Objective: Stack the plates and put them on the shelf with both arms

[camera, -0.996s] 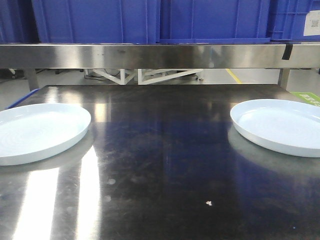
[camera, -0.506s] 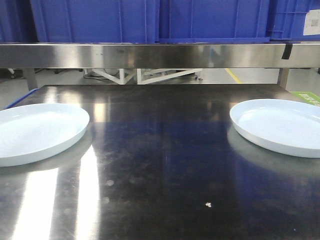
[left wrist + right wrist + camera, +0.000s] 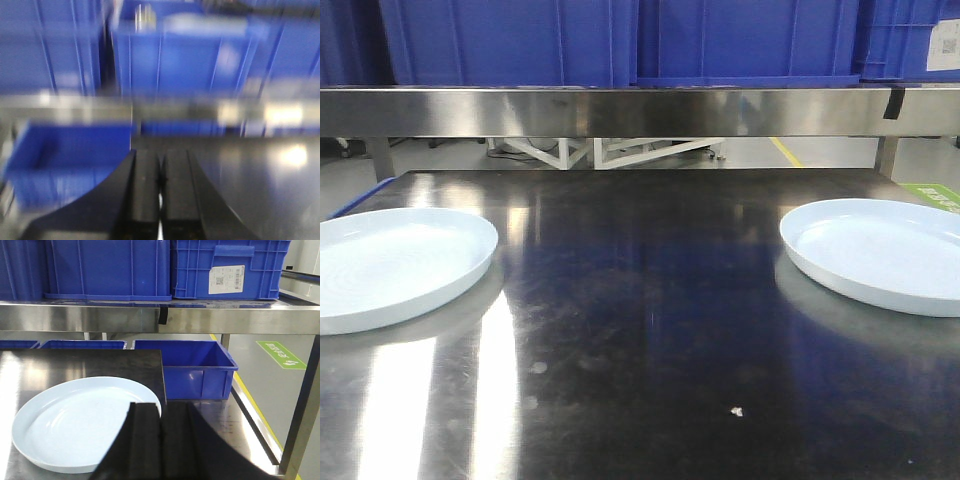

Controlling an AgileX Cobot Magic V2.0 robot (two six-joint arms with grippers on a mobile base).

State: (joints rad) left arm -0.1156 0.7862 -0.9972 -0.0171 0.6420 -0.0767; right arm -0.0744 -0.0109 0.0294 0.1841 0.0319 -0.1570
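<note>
Two pale bluish-white plates lie flat on the dark steel tabletop: one plate (image 3: pixel 395 265) at the left edge, the other plate (image 3: pixel 880 250) at the right. The right wrist view shows the right plate (image 3: pixel 75 422) just left of and below my right gripper (image 3: pixel 161 407), whose black fingers are pressed together, shut on nothing. My left gripper (image 3: pixel 160 155) is also shut and empty in a motion-blurred view above the tabletop; no plate shows there. The shelf rail (image 3: pixel 640 110) runs across the back, bearing blue crates (image 3: pixel 510 40). Neither gripper shows in the front view.
More blue crates (image 3: pixel 182 367) sit low behind the table on the right, and one blue crate (image 3: pixel 65 160) at the left. A shelf post (image 3: pixel 302 410) stands at the right. A small white speck (image 3: pixel 738 408) lies on the tabletop (image 3: pixel 640 300).
The front view has not shifted: the plates and shelf rail sit where they did a second ago. Both plates stay where they lay.
</note>
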